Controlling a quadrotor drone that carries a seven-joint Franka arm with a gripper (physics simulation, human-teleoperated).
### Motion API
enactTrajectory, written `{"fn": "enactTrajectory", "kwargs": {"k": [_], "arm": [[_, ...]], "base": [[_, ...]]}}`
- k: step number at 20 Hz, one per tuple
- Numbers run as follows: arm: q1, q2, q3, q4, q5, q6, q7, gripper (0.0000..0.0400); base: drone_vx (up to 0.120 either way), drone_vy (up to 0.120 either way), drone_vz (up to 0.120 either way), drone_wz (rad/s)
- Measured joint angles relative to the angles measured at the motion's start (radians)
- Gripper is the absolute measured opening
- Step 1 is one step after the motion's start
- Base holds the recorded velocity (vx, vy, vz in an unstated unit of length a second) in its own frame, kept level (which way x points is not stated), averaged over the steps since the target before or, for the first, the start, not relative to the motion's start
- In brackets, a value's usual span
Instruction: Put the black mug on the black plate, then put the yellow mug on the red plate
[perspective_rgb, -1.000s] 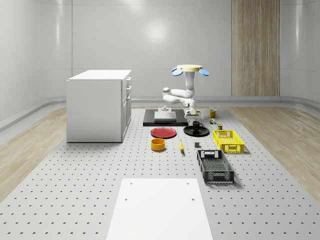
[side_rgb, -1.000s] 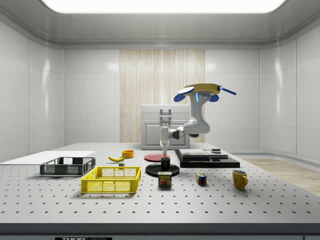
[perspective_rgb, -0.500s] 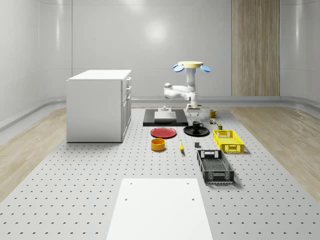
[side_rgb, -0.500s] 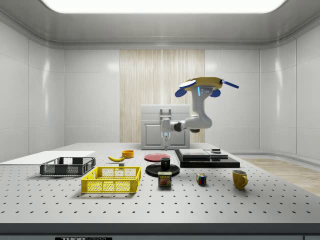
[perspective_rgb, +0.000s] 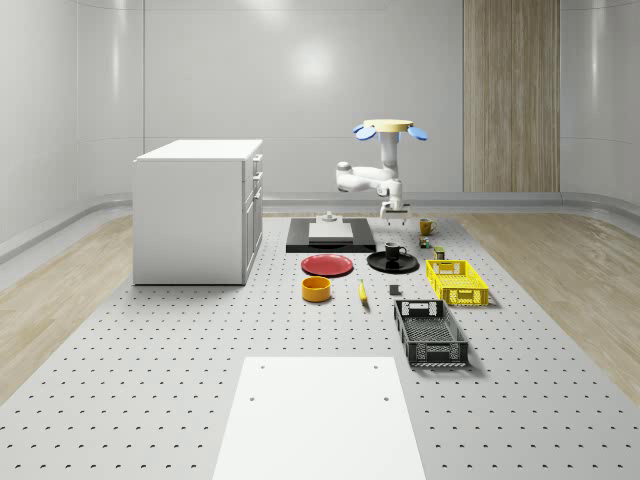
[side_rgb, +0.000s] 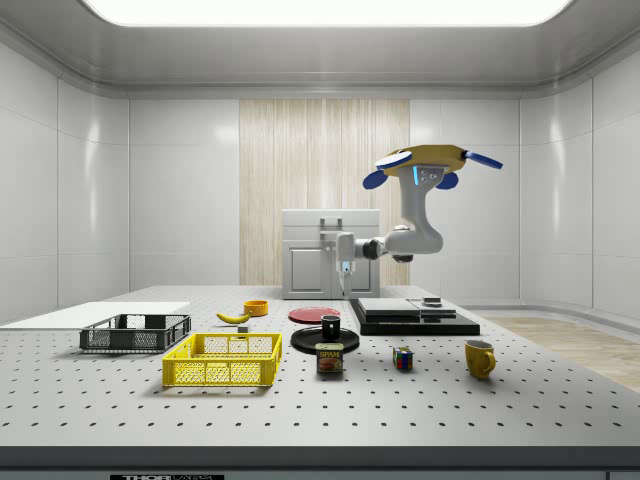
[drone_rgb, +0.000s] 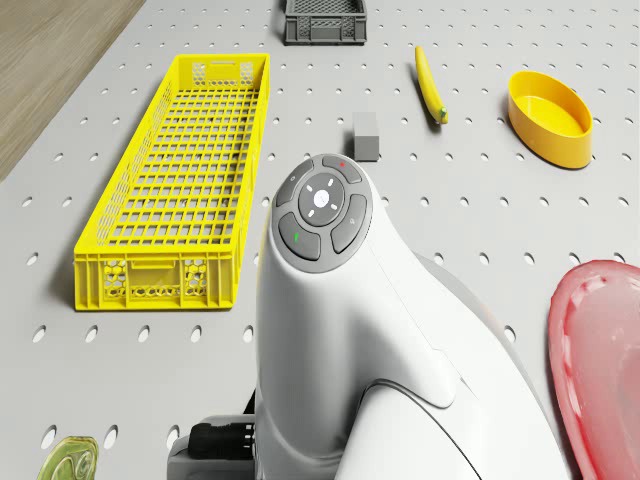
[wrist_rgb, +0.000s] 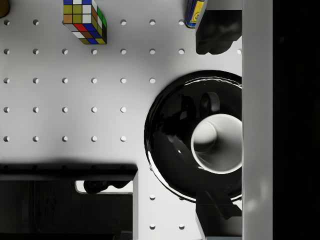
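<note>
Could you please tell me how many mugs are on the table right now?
2: the black mug stands on the black plate; the yellow mug sits on the table toward the side view's right.

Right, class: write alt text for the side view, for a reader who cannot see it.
A drone hovers above a pegboard table, its arm reaching toward the side view's left with the hand hanging above a black mug that stands on a black plate. A yellow mug stands apart at the right.
</note>
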Motion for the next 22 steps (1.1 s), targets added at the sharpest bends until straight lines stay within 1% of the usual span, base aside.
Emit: {"fn": "enactTrajectory", "kwargs": {"k": [3,6,22], "arm": [[0.000,-0.003,0.001,0.000,0.002,0.003,0.000,0.0400],[-0.001,-0.006,0.002,0.000,0.003,0.005,0.001,0.0400],[-0.002,-0.018,0.003,0.000,0.008,0.016,0.002,0.0400]], "base": [[-0.120,0.120,0.000,0.000],[-0.120,0.120,0.080,0.000],[-0.120,0.120,0.000,0.000]]}}
